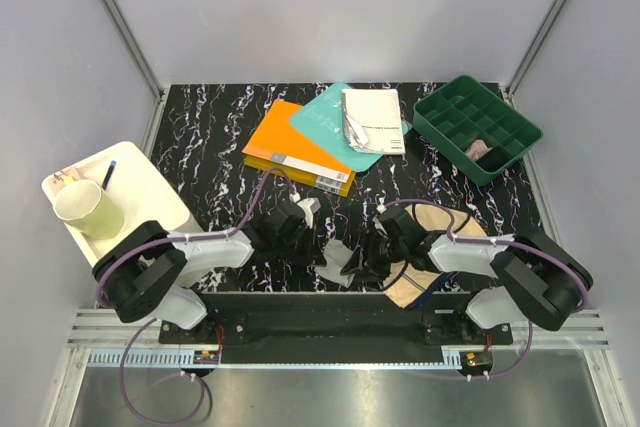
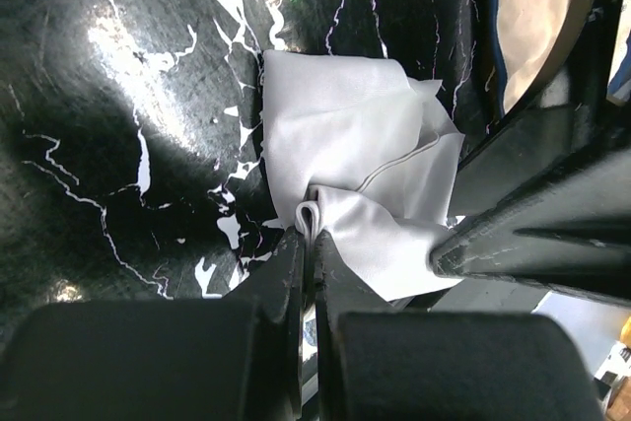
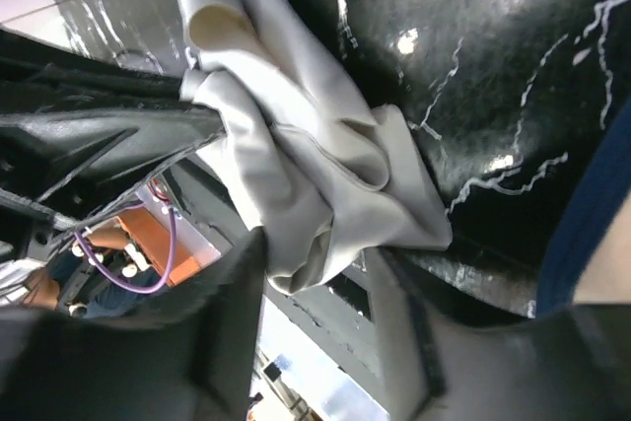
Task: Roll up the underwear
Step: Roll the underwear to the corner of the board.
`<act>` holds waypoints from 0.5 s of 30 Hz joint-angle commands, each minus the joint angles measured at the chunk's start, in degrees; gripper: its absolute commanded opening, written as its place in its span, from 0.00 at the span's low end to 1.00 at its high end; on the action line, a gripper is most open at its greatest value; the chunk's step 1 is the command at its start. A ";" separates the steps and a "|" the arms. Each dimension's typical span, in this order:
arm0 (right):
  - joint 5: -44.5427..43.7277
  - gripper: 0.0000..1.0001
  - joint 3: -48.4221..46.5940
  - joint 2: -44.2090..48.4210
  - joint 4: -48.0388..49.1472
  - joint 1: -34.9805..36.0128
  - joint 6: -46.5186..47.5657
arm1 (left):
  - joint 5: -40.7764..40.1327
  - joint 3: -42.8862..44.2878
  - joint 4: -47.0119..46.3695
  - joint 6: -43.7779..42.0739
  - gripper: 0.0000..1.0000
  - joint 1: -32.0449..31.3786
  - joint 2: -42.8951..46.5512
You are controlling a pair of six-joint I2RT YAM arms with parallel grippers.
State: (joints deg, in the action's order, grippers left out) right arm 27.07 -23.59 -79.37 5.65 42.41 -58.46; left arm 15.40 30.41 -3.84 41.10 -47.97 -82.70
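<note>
The light grey underwear (image 1: pixel 340 262) lies crumpled near the table's front edge, between my two grippers. My left gripper (image 1: pixel 300 232) is shut on a small fold of its edge, seen in the left wrist view (image 2: pixel 311 229), with the rest of the grey underwear (image 2: pixel 345 135) spread beyond the fingertips. My right gripper (image 3: pixel 320 283) stands open, its jaws wide apart around a bunched corner of the grey underwear (image 3: pixel 306 175). The beige underwear (image 1: pixel 440 222) with navy edging lies flat under my right arm; it also shows in the left wrist view (image 2: pixel 532 7) and in the right wrist view (image 3: pixel 587 214).
An orange book (image 1: pixel 290 147), a teal book (image 1: pixel 330 119) and a white booklet (image 1: pixel 372 119) lie at the back middle. A green compartment tray (image 1: pixel 445 117) stands back right. A white tray (image 1: pixel 150 187) with a cup (image 1: pixel 88 209) sits at the left.
</note>
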 commanded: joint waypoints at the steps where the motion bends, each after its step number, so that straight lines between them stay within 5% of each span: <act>1: -1.50 0.43 -1.27 -3.50 -0.11 0.57 0.01 | -2.48 -0.09 3.57 0.65 0.00 -0.37 1.74; 8: -4.48 0.17 -3.65 -3.59 -4.50 0.65 2.73 | -2.74 -1.41 3.40 1.70 0.01 -0.37 4.21; 15: -5.45 0.06 -6.72 -6.58 -7.13 0.48 6.33 | -4.41 -3.87 3.31 4.25 0.35 -0.37 8.60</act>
State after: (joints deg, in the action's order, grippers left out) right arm 24.60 -27.79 -83.90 2.55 42.65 -55.64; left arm 13.61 28.08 -0.78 43.90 -48.16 -77.67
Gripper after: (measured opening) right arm 0.079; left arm 0.294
